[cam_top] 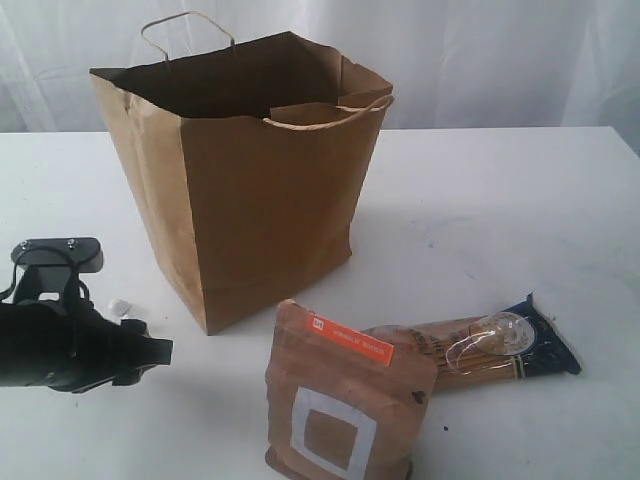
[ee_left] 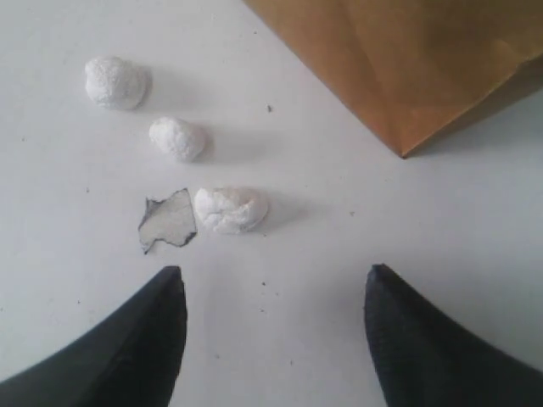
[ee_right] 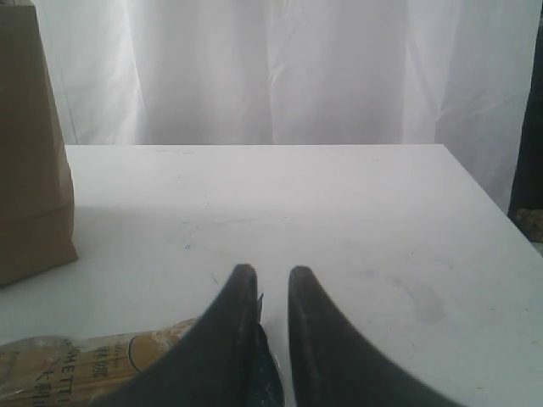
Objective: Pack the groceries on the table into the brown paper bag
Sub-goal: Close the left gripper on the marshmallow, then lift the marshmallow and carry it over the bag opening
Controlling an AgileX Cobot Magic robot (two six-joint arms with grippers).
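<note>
Hovering left claw point(ee_left: 276, 270): low over the counter point(ee_left: 441, 212), fingers wide apart with nothing between them.
Right claw point(ee_right: 271, 271): fingers nearly together with only a slim gap at the tips. I cannot tell whether they pinch anything.
Paper bag point(cam_top: 250, 190): stands upright on the counter with its mouth open. Its bottom corner lies ahead of the left claw and off to one side, clear of the fingers. From the right claw it stands well ahead and off to the side.
Spaghetti pack point(cam_top: 470, 355): lies flat on the counter, its blue end nearest the right claw and passing under that claw's fingers. I cannot tell whether they touch.
Brown pouch point(cam_top: 345, 400): stands upright on the counter, well to the right of the left claw and just beside the spaghetti pack.
White lumps point(ee_left: 178, 138): three in a row just ahead of the left claw's fingertips.
Grey scrap point(ee_left: 168, 220): flat on the counter, touching the lump nearest the left claw.
</note>
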